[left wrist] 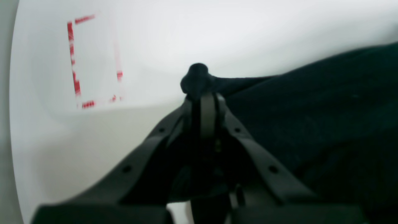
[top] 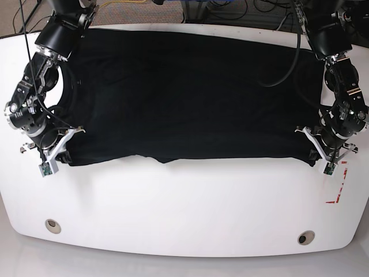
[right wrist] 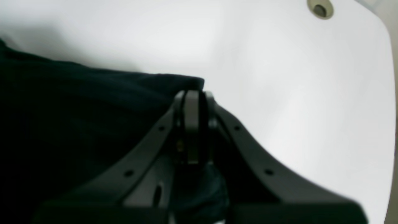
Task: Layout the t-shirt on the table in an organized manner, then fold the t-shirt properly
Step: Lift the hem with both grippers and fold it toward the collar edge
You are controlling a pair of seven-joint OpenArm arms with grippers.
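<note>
Apparently unlabelled (blurry views), the t-shirt [top: 184, 98] is pinched at both corners by each closed end effector [left wrist: 199, 81] [right wrist: 194, 88].

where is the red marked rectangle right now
In the base view the red-marked rectangle sits on the table near its right edge, just below the left tool, which is pinching the t-shirt corner.

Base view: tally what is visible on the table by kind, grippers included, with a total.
t-shirt: 1
grippers, left gripper and right gripper, each shut on the t-shirt: 2
grommet holes, and: 2
red-marked rectangle: 1
Total: 6
</note>
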